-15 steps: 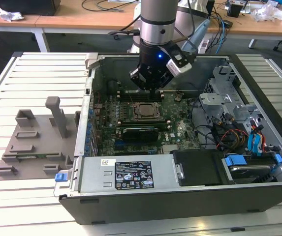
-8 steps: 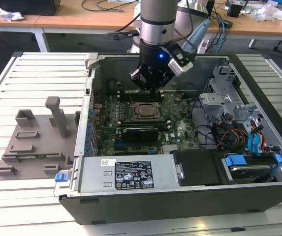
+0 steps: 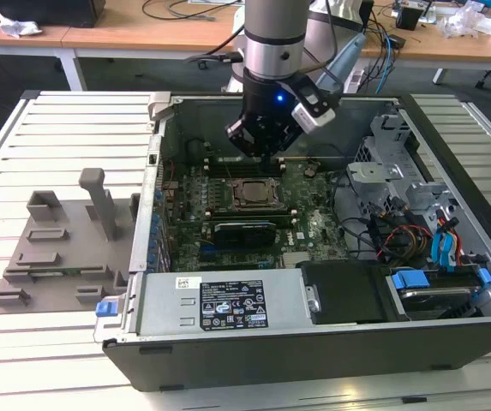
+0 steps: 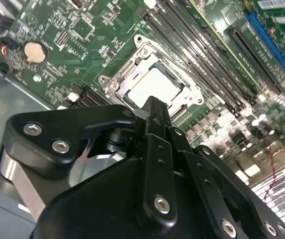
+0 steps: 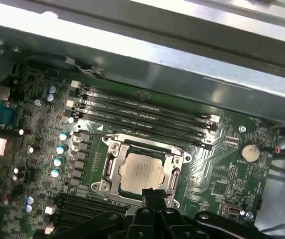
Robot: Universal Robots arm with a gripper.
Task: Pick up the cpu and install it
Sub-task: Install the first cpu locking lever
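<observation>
One pincer (image 3: 266, 141) hangs above the motherboard (image 3: 301, 210) inside the open computer case (image 3: 331, 342); its fingers are shut together. Just below its black tip, the cpu (image 5: 141, 172) lies flat in the metal socket frame (image 5: 113, 169), silver top up, seen in both wrist views (image 4: 154, 85). Memory slots (image 5: 142, 112) run beside the socket. Outside the case, a grey fixture tray (image 3: 61, 253) rests on the slatted counter (image 3: 22, 171).
</observation>
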